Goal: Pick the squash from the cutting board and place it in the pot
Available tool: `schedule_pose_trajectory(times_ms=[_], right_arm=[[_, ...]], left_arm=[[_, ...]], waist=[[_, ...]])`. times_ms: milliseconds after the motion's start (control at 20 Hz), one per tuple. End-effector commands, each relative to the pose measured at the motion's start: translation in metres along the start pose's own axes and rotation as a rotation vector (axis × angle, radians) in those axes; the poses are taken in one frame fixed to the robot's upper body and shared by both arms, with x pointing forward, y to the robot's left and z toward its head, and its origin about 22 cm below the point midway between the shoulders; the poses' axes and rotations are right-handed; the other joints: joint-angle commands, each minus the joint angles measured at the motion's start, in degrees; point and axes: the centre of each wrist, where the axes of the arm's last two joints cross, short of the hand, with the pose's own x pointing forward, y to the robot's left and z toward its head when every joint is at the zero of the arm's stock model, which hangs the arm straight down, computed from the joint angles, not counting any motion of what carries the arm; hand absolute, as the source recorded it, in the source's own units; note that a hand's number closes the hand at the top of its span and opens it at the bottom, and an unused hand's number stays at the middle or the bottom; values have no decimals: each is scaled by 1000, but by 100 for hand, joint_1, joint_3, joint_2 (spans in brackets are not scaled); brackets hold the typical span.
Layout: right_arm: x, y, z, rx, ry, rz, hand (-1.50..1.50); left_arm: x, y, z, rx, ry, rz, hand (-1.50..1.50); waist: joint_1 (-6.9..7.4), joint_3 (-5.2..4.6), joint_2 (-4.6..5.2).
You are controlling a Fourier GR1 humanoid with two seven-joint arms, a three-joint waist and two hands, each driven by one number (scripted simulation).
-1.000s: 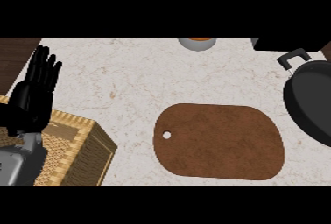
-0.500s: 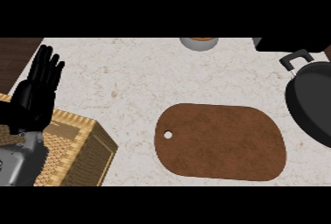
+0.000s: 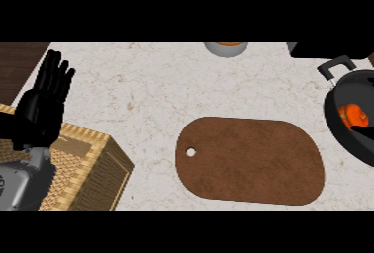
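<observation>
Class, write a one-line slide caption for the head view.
Orange squash lies in the black pot at right; the brown cutting board is bare; the left hand rests open above a wicker basket.

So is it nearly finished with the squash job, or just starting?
Nearly finished, it seems. The brown wooden cutting board is bare, and something orange, likely the squash, sits inside the black pot at the right edge. Nothing is in hand: the black left hand rests open. The right hand is mostly out of view.

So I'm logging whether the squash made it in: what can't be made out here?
- Pot, head view: cut off by the right edge.
- Orange item in it: partly cut off, so identity is unsure.
- Right hand: mostly out of view.
- Grey container: cut off at the top.
- Left hand: open, resting.
</observation>
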Motion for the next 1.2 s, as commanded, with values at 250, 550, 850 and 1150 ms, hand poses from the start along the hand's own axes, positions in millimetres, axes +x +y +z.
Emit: schedule_pose_trajectory(times_ms=[250,550,850,1150], right_arm=[[-4,-3,-20,-56,-114,-470,-150],[-29,-70,1,-113,-81,-633,-150],[-52,-108,37,-134,-66,-647,-150],[-62,-124,58,-89,-54,-642,-150]], left_arm=[[-10,12,2,3,112,-37,0],[-27,16,19,15,99,-61,0],[-8,3,7,31,89,-31,0],[-13,10,4,28,103,-26,0]], waist=[[-87,-54,34],[-97,-58,35],[-84,-37,69],[-98,-28,90]])
